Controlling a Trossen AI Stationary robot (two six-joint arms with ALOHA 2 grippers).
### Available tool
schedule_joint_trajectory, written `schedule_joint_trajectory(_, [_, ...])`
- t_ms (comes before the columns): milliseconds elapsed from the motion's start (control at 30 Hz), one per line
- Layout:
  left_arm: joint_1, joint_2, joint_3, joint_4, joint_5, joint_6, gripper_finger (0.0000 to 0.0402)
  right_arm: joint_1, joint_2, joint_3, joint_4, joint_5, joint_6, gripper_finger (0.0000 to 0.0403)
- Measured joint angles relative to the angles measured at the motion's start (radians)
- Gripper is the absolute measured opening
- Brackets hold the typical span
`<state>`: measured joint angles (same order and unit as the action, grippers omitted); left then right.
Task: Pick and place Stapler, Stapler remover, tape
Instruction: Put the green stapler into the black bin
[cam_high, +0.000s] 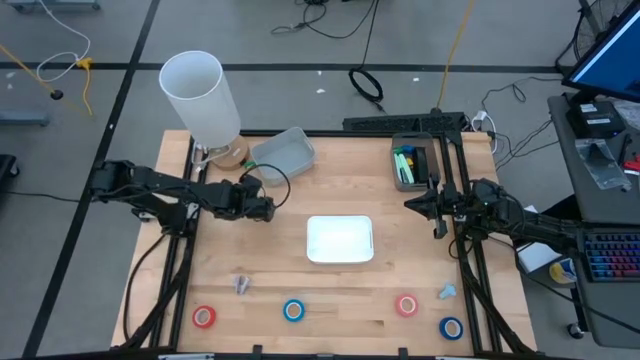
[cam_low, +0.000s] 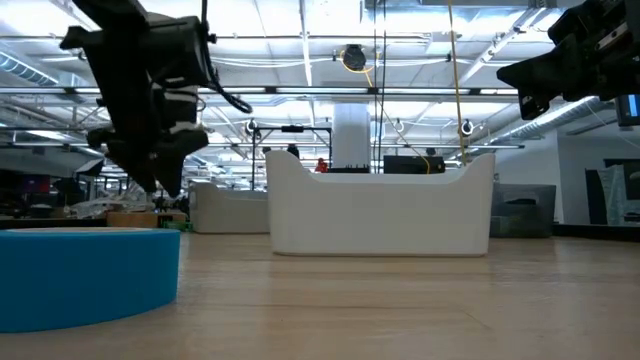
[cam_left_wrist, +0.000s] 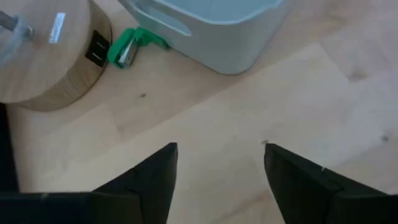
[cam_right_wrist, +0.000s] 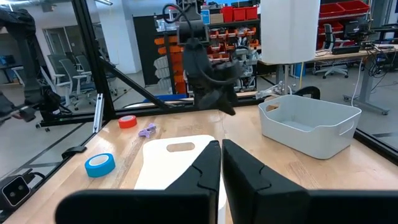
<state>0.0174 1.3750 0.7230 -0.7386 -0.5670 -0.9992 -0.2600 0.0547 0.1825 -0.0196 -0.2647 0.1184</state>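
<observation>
- Tape rolls are lying in a row along the front table (cam_high: 400, 240) edge, before the white bin (cam_high: 340, 239): a red roll (cam_high: 204, 317) out toward the left arm's side, a blue roll (cam_high: 293, 311) nearly in line with the bin's left edge, a second red roll (cam_high: 406, 305) past the bin's right corner, and a second blue roll (cam_high: 451, 327) farthest out on the right arm's side.
- Two small pale objects are sitting near that row, a purplish one (cam_high: 241, 284) between the first red roll and the bin, and a light blue one (cam_high: 447, 292) just beside the second red roll; what they are cannot be told.
- Left gripper (cam_high: 268, 209) is hovering to the left of the white bin, well apart from every tape roll, with its fingers (cam_left_wrist: 155, 171) spread apart and holding nothing; only bare wood is showing between them.
- Right gripper (cam_high: 412, 203) is hanging to the right of the white bin, its fingers (cam_right_wrist: 205, 163) pressed together and gripping nothing.
- Grey bin (cam_high: 281, 153) is sitting beyond the white bin, up and to its left, with a small green object (cam_left_wrist: 127, 48) lying just beside it on the wood.
- Lamp (cam_high: 203, 97) with a white shade and a round wooden base (cam_left_wrist: 53, 53) is standing just left of the grey bin.
- Dark tray (cam_high: 411, 162) holding green items is resting beyond the white bin's right corner.
</observation>
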Motion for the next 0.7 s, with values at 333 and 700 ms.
schedule_joint_trajectory(333, [0.21,0.0,-0.009,0.162,0.077,0.203,0.0246,0.0,0.0,0.0,0.0,0.0,0.01,0.0008])
schedule_joint_trajectory(700, [0.283,0.0,-0.009,0.154,0.094,0.401,0.0242,0.0,0.0,0.0,0.0,0.0,0.018,0.0008])
